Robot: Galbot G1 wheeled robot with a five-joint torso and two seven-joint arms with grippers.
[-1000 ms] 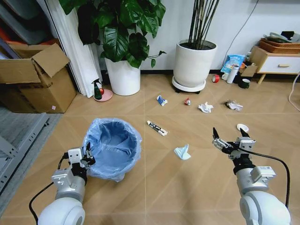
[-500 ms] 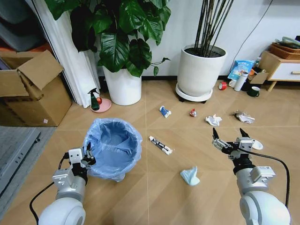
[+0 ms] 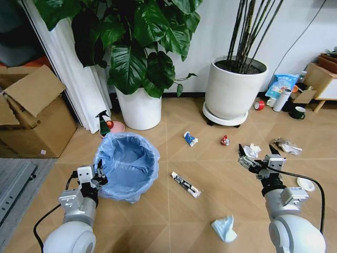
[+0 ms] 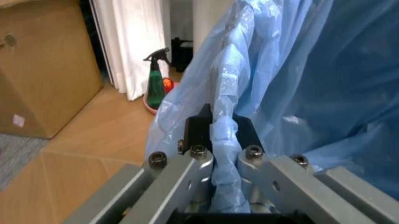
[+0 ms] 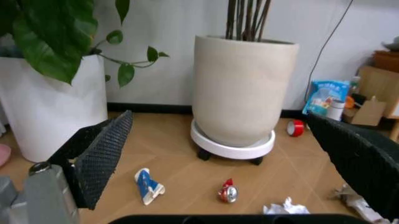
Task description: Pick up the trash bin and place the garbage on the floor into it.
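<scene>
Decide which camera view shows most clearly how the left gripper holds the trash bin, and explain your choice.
The left wrist view. There the left gripper is seen close up, shut on the crinkly blue bag at the rim of the trash bin. The head view shows the whole bin, but the grip looks tiny. The right wrist view looks towards a white plant pot and floor litter.

Bin (image 3: 126,166) on the floor at the robot's left, its rim pinched in the left gripper (image 3: 98,175). Right of the bin lies a tube wrapper (image 3: 185,184), a tissue (image 3: 225,229) nearer the robot. Behind the bin stand two plant pots (image 3: 139,108); right gripper (image 3: 259,157) hangs spread, far right of it.
</scene>
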